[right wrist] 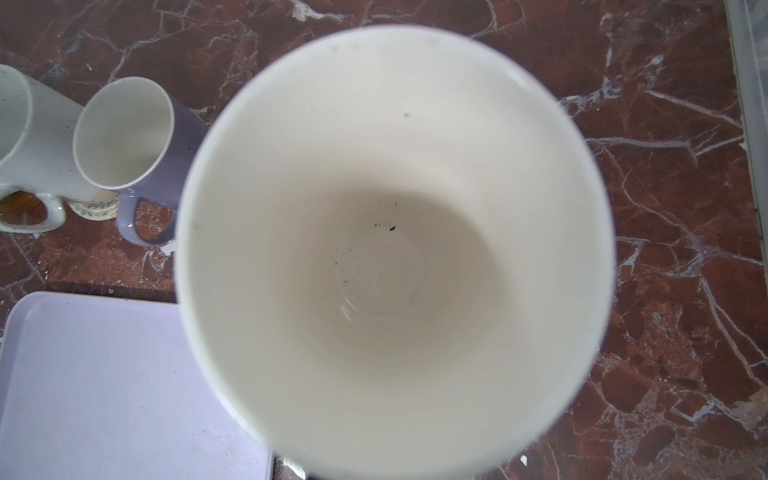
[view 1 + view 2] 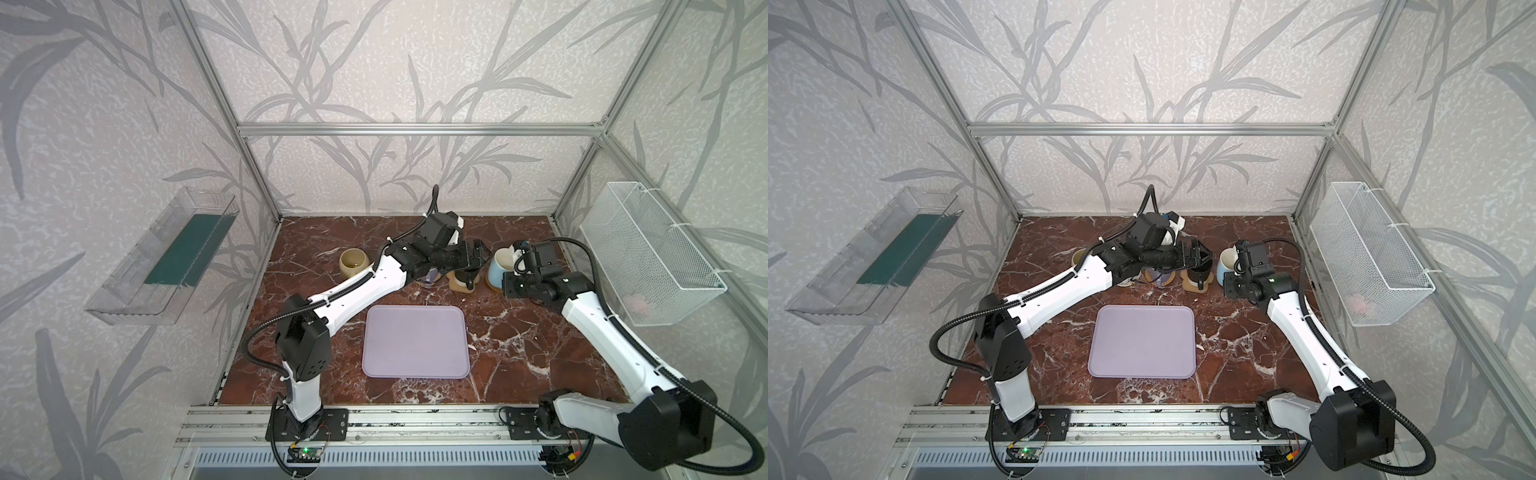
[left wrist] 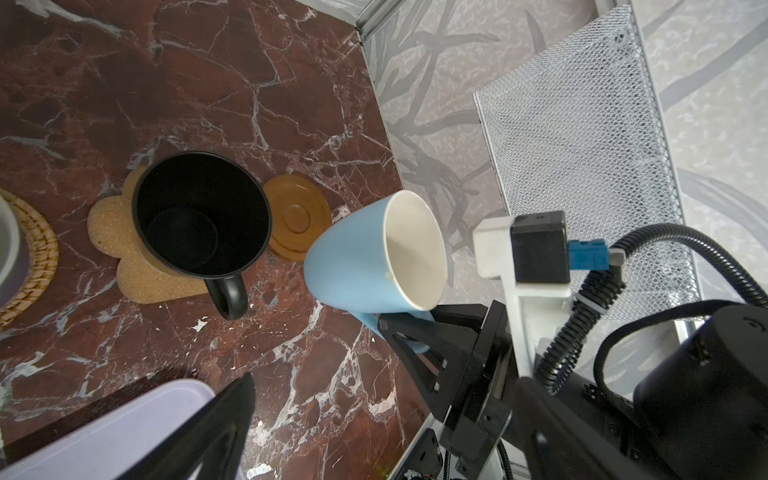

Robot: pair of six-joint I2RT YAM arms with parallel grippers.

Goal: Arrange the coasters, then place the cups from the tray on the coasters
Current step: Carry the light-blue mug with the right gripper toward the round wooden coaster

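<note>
My right gripper (image 3: 401, 332) is shut on the handle of the light blue cup (image 3: 365, 257), which hangs tilted with its base by an amber round coaster (image 3: 297, 216). Its white inside fills the right wrist view (image 1: 395, 249) and hides the fingers. The black cup (image 3: 199, 216) stands on the paw-shaped coaster (image 3: 112, 232). The lilac cup (image 1: 124, 137) and the white cup (image 1: 25, 137) stand on coasters further left. The beige cup (image 2: 353, 262) stands at the far left. My left gripper (image 3: 382, 415) hovers open and empty near the black cup (image 2: 467, 276). The lilac tray (image 2: 415, 340) holds nothing.
A white wire basket (image 2: 648, 253) hangs on the right wall close to the right arm. A clear bin (image 2: 162, 257) hangs on the left wall. A tan rattan coaster (image 3: 37, 257) shows at the edge of the left wrist view. Aluminium frame posts border the marble table (image 2: 519, 353).
</note>
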